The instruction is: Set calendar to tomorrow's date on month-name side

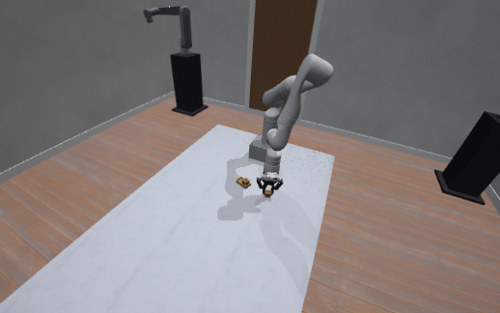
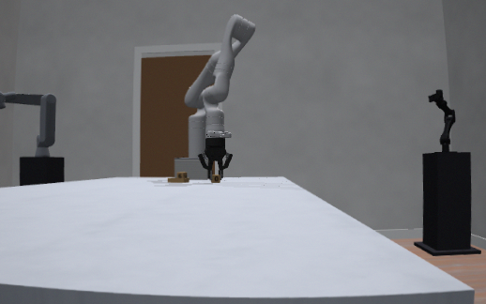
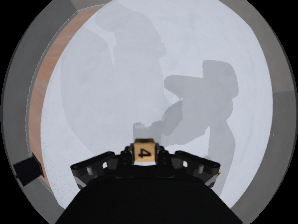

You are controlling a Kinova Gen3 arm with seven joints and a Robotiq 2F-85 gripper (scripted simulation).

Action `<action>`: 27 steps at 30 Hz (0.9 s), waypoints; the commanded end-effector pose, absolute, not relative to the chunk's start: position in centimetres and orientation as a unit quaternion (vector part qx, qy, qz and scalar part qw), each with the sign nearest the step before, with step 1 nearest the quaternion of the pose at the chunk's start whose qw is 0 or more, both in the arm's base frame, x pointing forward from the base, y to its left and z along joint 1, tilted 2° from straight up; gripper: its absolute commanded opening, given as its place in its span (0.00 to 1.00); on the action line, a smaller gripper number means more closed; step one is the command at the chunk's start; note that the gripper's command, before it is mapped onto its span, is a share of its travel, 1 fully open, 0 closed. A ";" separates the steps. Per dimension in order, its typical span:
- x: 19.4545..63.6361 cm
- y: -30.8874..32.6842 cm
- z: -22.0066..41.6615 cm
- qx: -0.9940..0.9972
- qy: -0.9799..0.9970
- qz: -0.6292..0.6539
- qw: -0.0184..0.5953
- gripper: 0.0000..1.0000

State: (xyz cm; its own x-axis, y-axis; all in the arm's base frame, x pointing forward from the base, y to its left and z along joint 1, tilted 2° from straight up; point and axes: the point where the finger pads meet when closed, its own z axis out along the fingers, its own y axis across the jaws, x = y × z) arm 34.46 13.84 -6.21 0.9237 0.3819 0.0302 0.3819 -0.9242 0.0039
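1. Over towards the back of the counter, here's the wooden calendar tray, long axis slanting down to the right in the top view.
2. Aboard it, towards its right end, one date cube; its digit's too small to call.
3. Just right of the tray, and off it, the loose cube! A dark 4 lies sideways in the wrist view; the outward face seems to read 0.
4. And the pincer, pointing down, looks clamped on that loose cube; the carry should go left. No brand is readable.
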 end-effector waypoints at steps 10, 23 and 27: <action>34.5 13.9 -5.3 -0.981 -0.195 -0.016 0.001 0.26; 34.3 13.8 -1.2 -0.981 -0.195 -0.016 0.001 0.26; 34.3 13.8 0.6 -0.981 -0.195 -0.016 0.001 0.26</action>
